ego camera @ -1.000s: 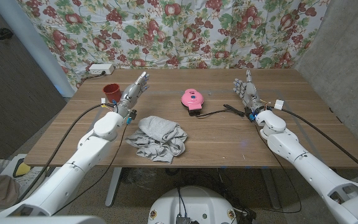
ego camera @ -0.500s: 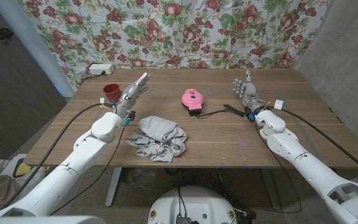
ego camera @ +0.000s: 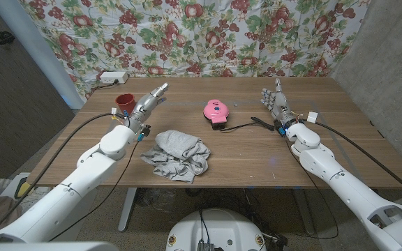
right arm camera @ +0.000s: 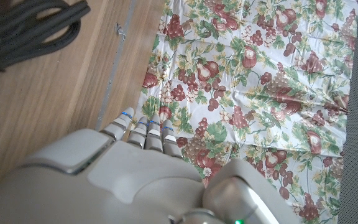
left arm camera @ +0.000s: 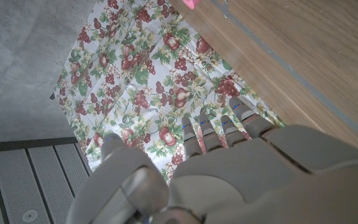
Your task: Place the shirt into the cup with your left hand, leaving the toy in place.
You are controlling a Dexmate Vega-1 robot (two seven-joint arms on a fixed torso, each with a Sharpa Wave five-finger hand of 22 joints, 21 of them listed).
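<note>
Left hand (ego camera: pixel 149 101) empty, fingers stretched out and apart, raised just beside the red cup (ego camera: pixel 124 102) at the table's far left; right hand (ego camera: pixel 276 103) also empty, fingers up, well apart on the other side. Grey shirt (ego camera: pixel 176 153) lies crumpled near the front edge, untouched; pink toy (ego camera: pixel 213 110) sits beyond it near a black cable (ego camera: pixel 246 125). Step looks like pre-reach, grasp not begun; next move calls for the left hand dropping onto the shirt, bunching it tight to fit the cup, staying clear of the toy.
</note>
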